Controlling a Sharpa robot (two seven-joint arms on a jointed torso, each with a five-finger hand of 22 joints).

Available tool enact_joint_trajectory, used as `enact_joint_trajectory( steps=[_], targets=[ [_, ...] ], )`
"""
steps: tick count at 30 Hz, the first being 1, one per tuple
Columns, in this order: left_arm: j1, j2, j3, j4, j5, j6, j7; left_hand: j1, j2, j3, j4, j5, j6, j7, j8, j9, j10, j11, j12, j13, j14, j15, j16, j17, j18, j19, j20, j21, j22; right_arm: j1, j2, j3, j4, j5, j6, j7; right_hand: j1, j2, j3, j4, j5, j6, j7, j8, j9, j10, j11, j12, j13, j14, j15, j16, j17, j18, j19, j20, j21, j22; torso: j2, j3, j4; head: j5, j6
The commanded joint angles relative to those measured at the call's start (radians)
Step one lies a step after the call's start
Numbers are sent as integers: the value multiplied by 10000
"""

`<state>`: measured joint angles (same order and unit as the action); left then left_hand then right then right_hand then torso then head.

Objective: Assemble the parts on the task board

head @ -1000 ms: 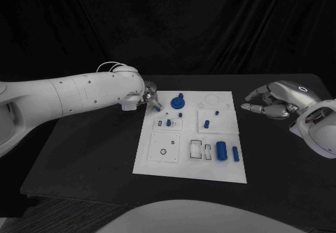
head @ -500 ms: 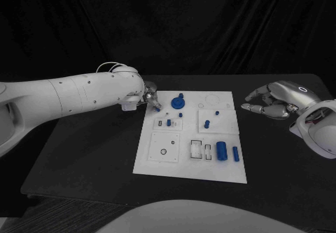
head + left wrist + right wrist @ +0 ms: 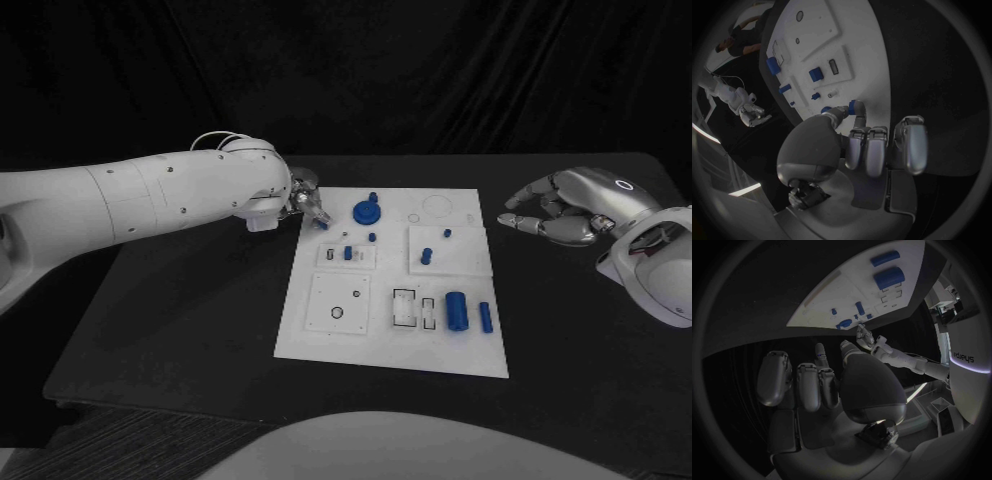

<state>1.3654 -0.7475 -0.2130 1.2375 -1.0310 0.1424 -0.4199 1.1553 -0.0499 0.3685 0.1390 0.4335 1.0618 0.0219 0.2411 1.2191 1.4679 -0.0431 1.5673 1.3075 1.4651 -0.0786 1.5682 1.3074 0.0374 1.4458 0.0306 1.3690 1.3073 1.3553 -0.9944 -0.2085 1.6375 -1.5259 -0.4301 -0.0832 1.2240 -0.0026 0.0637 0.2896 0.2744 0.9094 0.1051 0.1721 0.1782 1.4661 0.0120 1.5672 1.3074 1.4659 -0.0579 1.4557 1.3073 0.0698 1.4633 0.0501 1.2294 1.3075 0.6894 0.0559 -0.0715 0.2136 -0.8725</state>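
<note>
Several parts [image 3: 456, 310]: blue, spread over the white task board [image 3: 361, 340].
Board place: middle of the black table [image 3: 173, 320].
Left hand [image 3: 306, 203]: pinches a small blue piece [image 3: 854, 105] at the board's far left corner.
Right hand [image 3: 562, 215]: curled, holds nothing, beside the board.
Room: dark curtain behind.
Writing: "sharpa" on the robot body.

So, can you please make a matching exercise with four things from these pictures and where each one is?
Things:
1. left hand
2. right hand
3. round blue disc part
4. two blue cylinders

Places:
a. above the bare table, off the task board
b. near right part of the board
c. at the board's far left corner
d. far part of the board

Pairs: 1-c, 2-a, 3-d, 4-b
</note>
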Motion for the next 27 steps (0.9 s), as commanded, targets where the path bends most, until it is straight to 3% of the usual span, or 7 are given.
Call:
enact_joint_trajectory(
  steps=[1, 12, 20, 27],
  targets=[
    [2, -203, 9, 327, 516, -563, -93, -25, -87, 139, -44, 35, 20, -87, -8, -3, 1029, -60, 35, 2633, 1057, -88, 26, 2634, 128, 66, -38, 26, 1957, -26, -24, 7, 21, -22, -26, -208, 8, 62, 1, -37, 49, 34, -18, -24, -11, 1047, -8, 36, 2634, 680, 7, -73, 874, 60, -65, 15, -91, 1614, 6, 4, 3, -10, -2],
    [75, -1078, 9, 1687, 1195, -447, -562, -149, -168, 388, -100, 36, 19, -85, -35, -27, 1029, -66, 35, 2633, 1057, -99, 26, 2634, 142, 43, -50, -43, 1940, -30, -37, 7, 51, -22, -34, -244, 16, 63, 3, -37, 51, 35, -18, -25, -13, 1047, -9, 36, 2634, 678, 6, -79, 867, 60, -66, 14, -95, 1613, 19, 18, 18, 6, -2],
    [76, -1426, 5, 2362, 1261, -482, -730, -240, -166, 522, -92, -14, -21, -67, -113, -111, 1029, -55, 35, 2633, 1057, -92, 26, 2634, 146, 33, -48, -72, 1935, -62, -52, 6, 68, -22, -114, -237, -1, 63, -7, -21, 43, 36, -16, -26, -16, 1047, -12, 36, 2634, 679, 4, -73, 877, 57, -61, 12, -82, 1616, 22, 26, 16, 30, -2],
    [35, -1567, 2, 2764, 921, -820, -713, -258, -138, 597, -97, 6, -21, -53, -136, -144, 1029, -59, 35, 2633, 1057, -97, 26, 2634, 160, 7, -50, -129, 1916, -102, -72, 6, 82, -22, -202, -229, -9, 63, -12, -14, 42, 36, -16, -27, -18, 1047, -13, 36, 2634, 682, 3, -64, 891, 48, -49, 10, -45, 1627, 38, 1, 20, 25, -2]
  ],
)
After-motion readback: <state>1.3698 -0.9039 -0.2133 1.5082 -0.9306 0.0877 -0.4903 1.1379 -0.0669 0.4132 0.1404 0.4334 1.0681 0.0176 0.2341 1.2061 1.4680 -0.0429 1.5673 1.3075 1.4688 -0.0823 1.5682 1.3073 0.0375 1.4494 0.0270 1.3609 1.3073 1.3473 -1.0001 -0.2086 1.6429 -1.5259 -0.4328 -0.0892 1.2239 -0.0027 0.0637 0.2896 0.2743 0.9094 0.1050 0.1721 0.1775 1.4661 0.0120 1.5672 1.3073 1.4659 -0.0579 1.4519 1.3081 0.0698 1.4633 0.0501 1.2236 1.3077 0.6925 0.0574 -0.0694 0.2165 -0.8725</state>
